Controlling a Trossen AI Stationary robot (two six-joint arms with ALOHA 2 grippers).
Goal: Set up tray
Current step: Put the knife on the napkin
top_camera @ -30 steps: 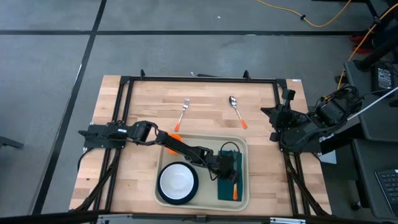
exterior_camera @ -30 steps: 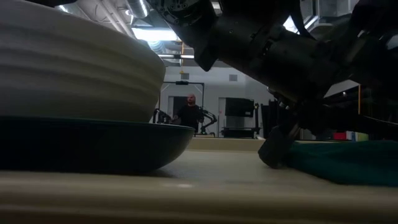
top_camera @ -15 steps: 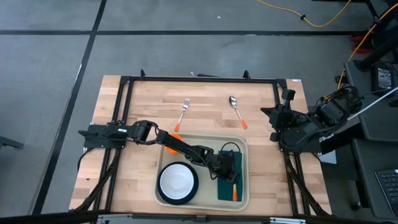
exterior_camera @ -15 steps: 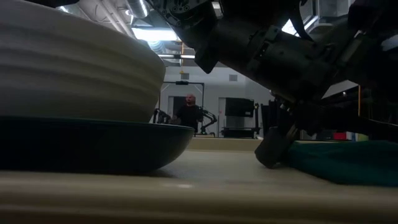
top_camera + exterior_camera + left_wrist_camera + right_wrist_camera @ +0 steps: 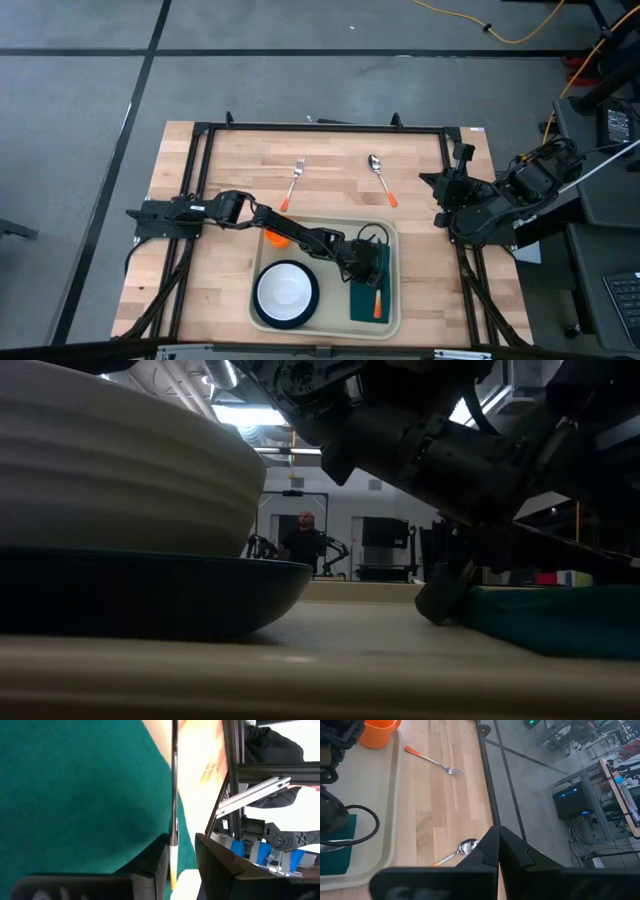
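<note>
Reaching from the left edge of the table toward lower centre in the overhead view, the left arm stretches over the cream tray [image 5: 262, 318], which sits at the lower middle of the wooden table [image 5: 230, 170]. Inside the tray, from left to right, lie a dark teal plate carrying a white bowl [image 5: 285, 290], then a dark green napkin [image 5: 362, 303] against the tray's right rim. An orange cup [image 5: 277, 238] stands at the tray's upper left corner, partly hidden by the arm. The left gripper [image 5: 372, 268] hangs over the napkin's upper end; its wrist camera shows the two fingers [image 5: 150, 862] partly apart with a thin metal utensil with an orange handle [image 5: 173, 827] running between them, lying on the green cloth. Whether the fingers press the utensil cannot be told. Its orange handle end [image 5: 377, 306] shows on the napkin's lower right.

Above the tray, bare wood holds a fork [image 5: 293, 182] at upper centre and a spoon [image 5: 381, 178] just right of it, both orange-handled and with their handle ends close to the tray.

At the far right edge, the right gripper [image 5: 498, 845] waits off the working area, its fingers pressed together and holding nothing.
</note>
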